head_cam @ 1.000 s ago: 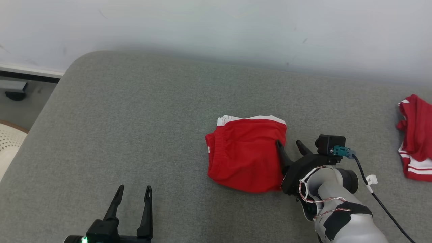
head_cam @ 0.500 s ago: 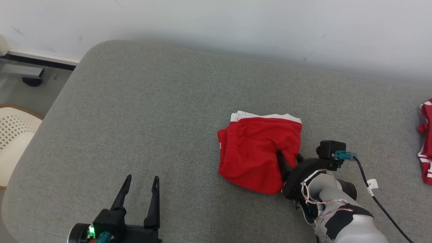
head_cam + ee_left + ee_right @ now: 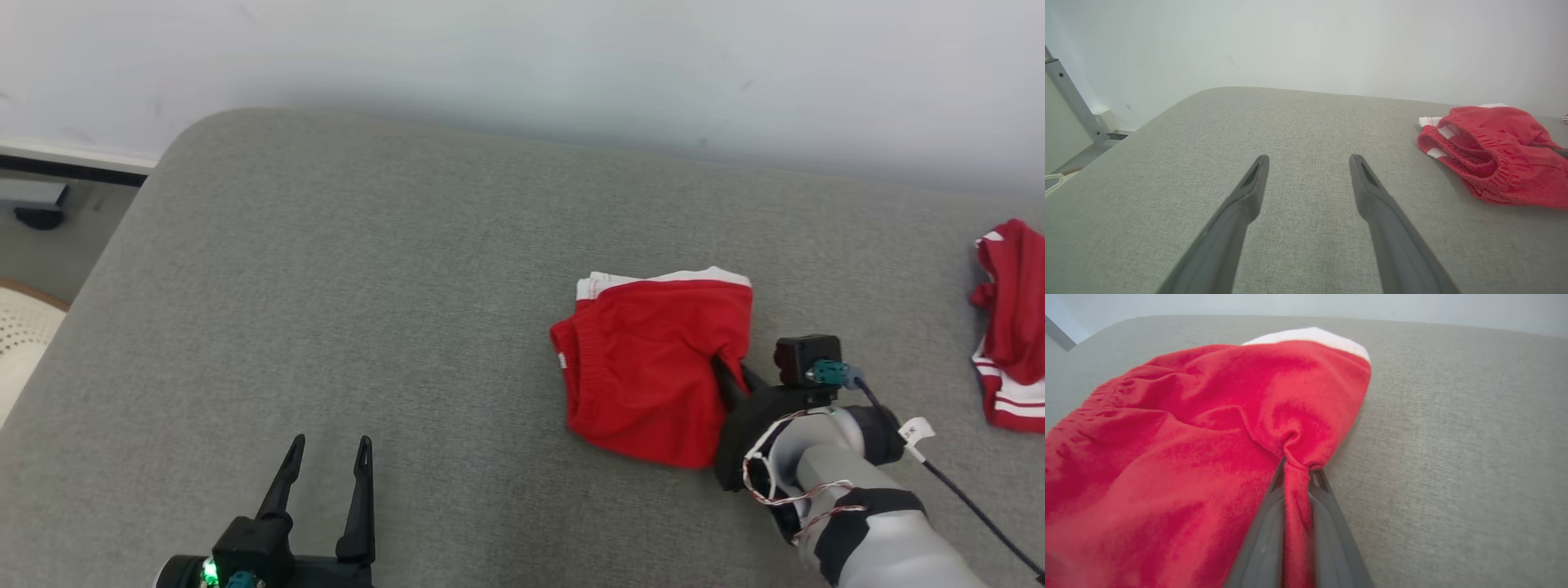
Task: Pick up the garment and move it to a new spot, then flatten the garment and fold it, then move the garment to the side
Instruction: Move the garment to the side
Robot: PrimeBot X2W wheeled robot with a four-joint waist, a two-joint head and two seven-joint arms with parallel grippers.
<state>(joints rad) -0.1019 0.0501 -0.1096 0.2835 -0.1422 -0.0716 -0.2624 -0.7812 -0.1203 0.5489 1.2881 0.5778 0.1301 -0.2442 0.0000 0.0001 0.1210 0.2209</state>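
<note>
The right tool [image 3: 1298,470] clamps the garment [image 3: 1188,416] edge.

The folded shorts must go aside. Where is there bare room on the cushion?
Widest bare stretch: the cushion left of the shorts, up to the left gripper. A narrower strip lies between the right gripper and the second garment. Crowded where the right gripper is shut on the shorts.
</note>
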